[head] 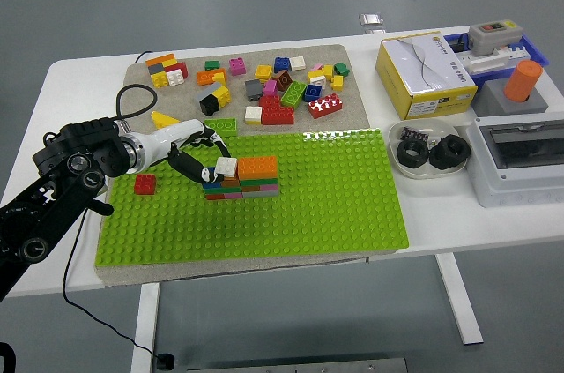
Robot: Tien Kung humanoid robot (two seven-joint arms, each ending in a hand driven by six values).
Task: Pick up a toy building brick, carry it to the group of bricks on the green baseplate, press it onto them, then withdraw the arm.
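Coming in from the left: the black left arm, reaching over the white table [79, 69]. Left hand [196, 151] at the end of it, fingers curled around a small white brick [226, 165]. That white brick held right on top of the left end of the brick stack [242, 180]. Just left of the hand, a lone red brick [144, 183] sitting on the green baseplate [291, 214]. Stack near the middle-left of the baseplate, with an orange brick [258, 165] on top, touching the white one. Behind the baseplate, a pile of loose bricks [280, 86] in many colours on a grey mat. Farther right, a yellow box [425, 73], then a white bowl [426, 154] with black rings, and a grey box [520, 160] at the far edge.
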